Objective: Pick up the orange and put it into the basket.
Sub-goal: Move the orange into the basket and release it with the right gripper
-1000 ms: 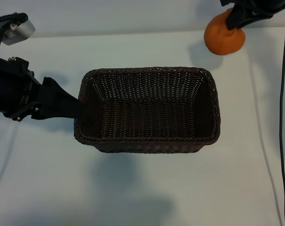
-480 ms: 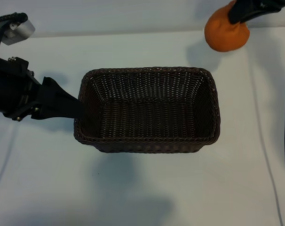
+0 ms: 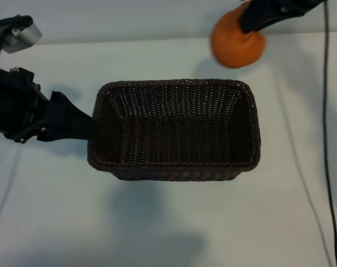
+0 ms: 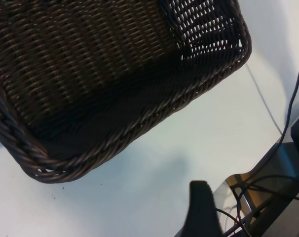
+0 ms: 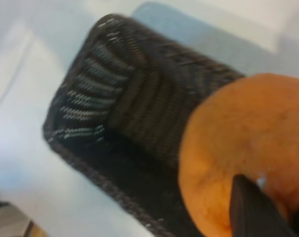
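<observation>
The orange hangs in the air just beyond the basket's far right corner, with my right gripper shut on its top. In the right wrist view the orange fills the near side, a black finger lies against it, and the basket sits below. The dark brown wicker basket stands in the middle of the white table with nothing in it. My left gripper rests open at the basket's left end. One left finger shows over bare table, apart from the basket rim.
A black cable runs down the right side of the table. The table's edge with loose wires under it shows in the left wrist view. A silver part of the left arm sits at the far left.
My right gripper has carried the orange to the left, closer to the basket's far right corner. The left arm and the basket have not moved.
</observation>
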